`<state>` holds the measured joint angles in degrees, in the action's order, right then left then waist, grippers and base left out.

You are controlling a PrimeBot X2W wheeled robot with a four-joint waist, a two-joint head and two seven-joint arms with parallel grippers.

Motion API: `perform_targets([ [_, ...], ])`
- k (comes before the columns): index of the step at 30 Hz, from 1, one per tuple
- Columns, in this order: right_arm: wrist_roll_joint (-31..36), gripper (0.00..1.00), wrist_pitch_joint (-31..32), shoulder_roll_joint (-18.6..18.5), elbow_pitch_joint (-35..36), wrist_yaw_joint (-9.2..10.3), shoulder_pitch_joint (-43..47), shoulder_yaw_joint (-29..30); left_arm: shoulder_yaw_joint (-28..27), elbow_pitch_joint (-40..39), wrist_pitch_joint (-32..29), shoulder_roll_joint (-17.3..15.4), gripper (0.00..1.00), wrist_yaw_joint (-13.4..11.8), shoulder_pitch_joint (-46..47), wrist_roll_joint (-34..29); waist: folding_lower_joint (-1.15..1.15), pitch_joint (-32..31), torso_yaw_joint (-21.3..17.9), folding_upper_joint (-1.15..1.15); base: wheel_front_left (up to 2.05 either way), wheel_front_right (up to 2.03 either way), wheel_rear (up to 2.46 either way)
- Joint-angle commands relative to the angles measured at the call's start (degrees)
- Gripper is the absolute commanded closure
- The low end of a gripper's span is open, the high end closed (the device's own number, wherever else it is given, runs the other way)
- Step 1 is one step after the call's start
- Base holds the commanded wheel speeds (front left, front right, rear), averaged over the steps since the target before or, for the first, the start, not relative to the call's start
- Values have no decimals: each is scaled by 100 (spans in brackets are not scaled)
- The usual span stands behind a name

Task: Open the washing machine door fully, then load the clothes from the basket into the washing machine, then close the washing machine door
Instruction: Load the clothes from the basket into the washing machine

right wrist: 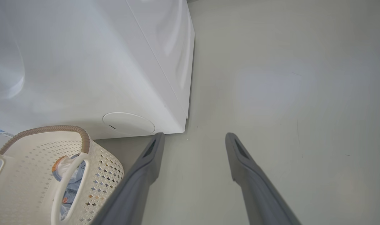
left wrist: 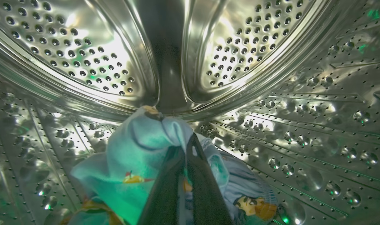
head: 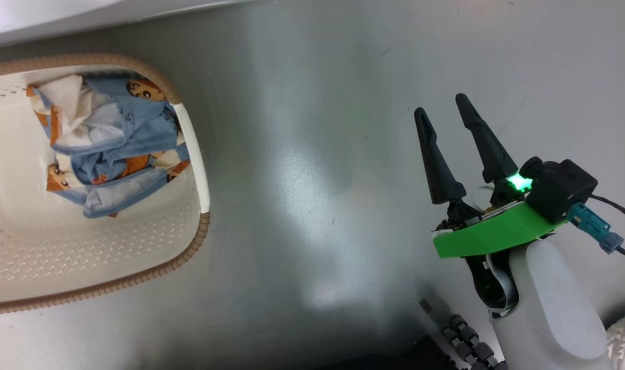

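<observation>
My left gripper [left wrist: 190, 140] is inside the steel perforated drum [left wrist: 83, 53] of the washing machine [right wrist: 83, 62], shut on a light-blue garment [left wrist: 137, 156] with orange prints that hangs just above the drum wall. Another blue garment [left wrist: 246, 190] lies on the drum wall behind it. More of the clothes [head: 112, 144] lie bunched in the cream basket [head: 86, 257], which stands on the floor to my left. In the right wrist view the basket [right wrist: 27, 175] sits in front of the washer's round cap [right wrist: 129, 123]. My right gripper [head: 443, 110] hovers open over bare floor, well right of the basket. The washing machine door is out of view.
Grey glossy floor [head: 317, 180] stretches between the basket and my right arm. The washer's white front corner [right wrist: 183, 118] stands close to the right gripper's fingers [right wrist: 152, 150]. A cable and blue connector [head: 598, 231] trail from the right wrist.
</observation>
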<state>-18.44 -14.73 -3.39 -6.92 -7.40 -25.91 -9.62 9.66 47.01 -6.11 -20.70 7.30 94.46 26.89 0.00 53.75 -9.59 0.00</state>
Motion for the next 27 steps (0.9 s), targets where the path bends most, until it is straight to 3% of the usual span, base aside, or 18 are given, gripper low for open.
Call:
perform_targets([
  [1, -94, 0, -27, 51, 96, -9, 167, -93, 6, -117, 57, -290, 0, 15, 22, -30, 0, -28, 13, 0, 0, 0, 0],
  [13, -4, 0, -27, 51, 57, -9, 242, 135, 68, 170, 707, -45, 0, -114, -578, 30, 0, -537, 239, 0, 0, 0, 0],
  [27, 149, 0, -27, -49, -132, -9, 583, 341, 38, 27, 1716, 415, 0, -228, -2128, 257, 0, -1521, 642, 0, 0, 0, 0],
])
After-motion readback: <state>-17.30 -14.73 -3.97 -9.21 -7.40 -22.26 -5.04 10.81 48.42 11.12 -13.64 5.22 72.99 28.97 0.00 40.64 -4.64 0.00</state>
